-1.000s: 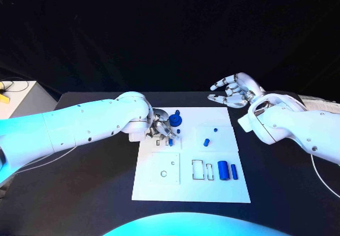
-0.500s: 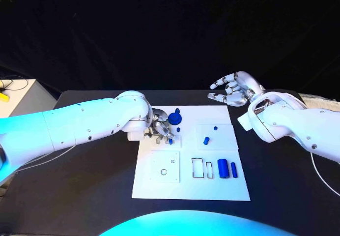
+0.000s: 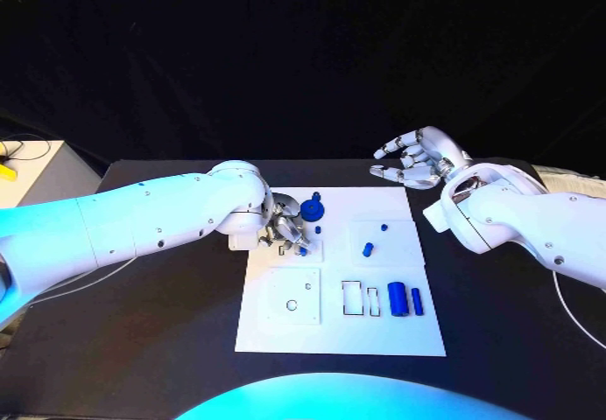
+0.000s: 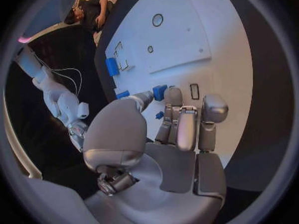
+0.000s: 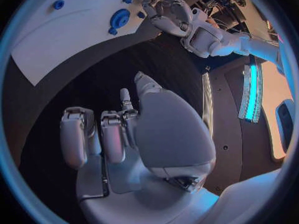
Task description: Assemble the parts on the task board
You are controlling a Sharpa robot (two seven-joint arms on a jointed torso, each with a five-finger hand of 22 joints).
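The white task board (image 3: 341, 337) lies mid-table. My left hand (image 3: 285, 229) hovers low over its near-left upper corner and reaches for a small blue part (image 3: 305, 251) with thumb and a finger, right by a small slot; the part (image 4: 159, 92) is plain in the left wrist view. A round blue piece (image 3: 312, 210) stands just beyond the hand. More blue pieces sit mid-board (image 3: 368, 250), and a blue cylinder (image 3: 398, 300) and blue bar (image 3: 417, 304) lie at the right. My right hand (image 3: 414, 160) hangs above the board's far right corner, fingers apart, holding nothing.
Rectangular cut-outs (image 3: 354, 300) lie left of the cylinder, and a square plate with a round hole (image 3: 293, 297) sits on the board's left. A pale box (image 3: 31, 171) stands off the table's left. Black table (image 3: 165, 332) surrounds the board.
My left hand has shifted only slightly over the board's upper left, still reaching for the small blue part. The right hand has stayed where it was.
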